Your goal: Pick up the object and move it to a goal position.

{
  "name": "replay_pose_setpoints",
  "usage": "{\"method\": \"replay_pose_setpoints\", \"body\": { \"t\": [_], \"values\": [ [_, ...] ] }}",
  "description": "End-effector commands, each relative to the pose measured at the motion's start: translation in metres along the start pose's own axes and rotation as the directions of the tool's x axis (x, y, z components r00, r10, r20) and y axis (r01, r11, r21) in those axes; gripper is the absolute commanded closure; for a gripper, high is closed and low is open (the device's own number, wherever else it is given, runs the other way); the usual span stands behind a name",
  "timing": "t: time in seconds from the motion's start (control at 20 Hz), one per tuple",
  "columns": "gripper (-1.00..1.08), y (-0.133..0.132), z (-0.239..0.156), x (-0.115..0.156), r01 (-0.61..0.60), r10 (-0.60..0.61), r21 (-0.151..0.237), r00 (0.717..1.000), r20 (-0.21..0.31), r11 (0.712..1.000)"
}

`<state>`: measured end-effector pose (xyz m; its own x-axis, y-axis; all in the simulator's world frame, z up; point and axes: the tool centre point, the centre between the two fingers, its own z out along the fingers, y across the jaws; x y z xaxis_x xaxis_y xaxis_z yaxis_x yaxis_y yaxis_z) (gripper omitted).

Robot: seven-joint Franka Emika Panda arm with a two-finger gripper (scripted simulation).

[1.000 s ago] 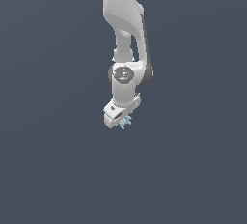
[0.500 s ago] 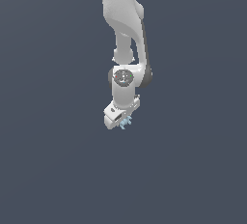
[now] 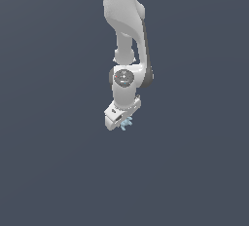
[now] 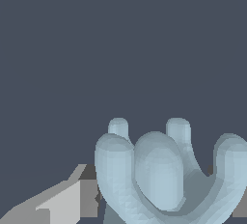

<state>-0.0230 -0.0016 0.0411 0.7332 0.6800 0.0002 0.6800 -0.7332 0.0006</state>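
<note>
The object (image 3: 127, 123) is a tiny pale light-blue spiky thing. It pokes out from under my white gripper (image 3: 121, 121) in the middle of the exterior view. In the wrist view the object (image 4: 169, 175) fills the near field with rounded, finger-like lobes. A grey finger (image 4: 62, 199) shows beside it, and the object hides the other finger. The gripper is shut on the object and carries it. The white arm (image 3: 124, 20) hangs down from above.
The ground (image 3: 48, 161) is a plain dark grey-blue surface all around. No goal marker shows in either view.
The arm and gripper have stayed in nearly the same place, with the object still held in the fingers.
</note>
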Motion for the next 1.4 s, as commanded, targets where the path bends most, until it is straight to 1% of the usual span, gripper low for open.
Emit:
{"method": "replay_pose_setpoints", "body": {
  "t": [0.0, 0.2, 0.35, 0.8, 1.0, 1.15, 1.35],
  "values": [
    [1.08, 0.002, -0.002, -0.005, -0.001, 0.001, 0.0, 1.0, 0.0, 1.0],
    [1.08, 0.006, -0.01, -0.02, -0.001, 0.001, 0.0, 1.0, 0.0, 1.0],
    [1.08, 0.01, -0.019, -0.038, -0.001, 0.001, 0.0, 1.0, 0.0, 1.0],
    [1.08, 0.032, -0.057, -0.116, 0.0, 0.0, 0.0, 1.0, 0.0, 1.0],
    [1.08, 0.041, -0.072, -0.145, 0.0, 0.0, 0.0, 1.0, 0.0, 1.0],
    [1.08, 0.046, -0.08, -0.161, 0.0, 0.0, 0.001, 1.0, 0.0, 1.0],
    [1.08, 0.051, -0.087, -0.173, 0.0, 0.0, 0.001, 1.0, 0.0, 1.0]
  ]
}}
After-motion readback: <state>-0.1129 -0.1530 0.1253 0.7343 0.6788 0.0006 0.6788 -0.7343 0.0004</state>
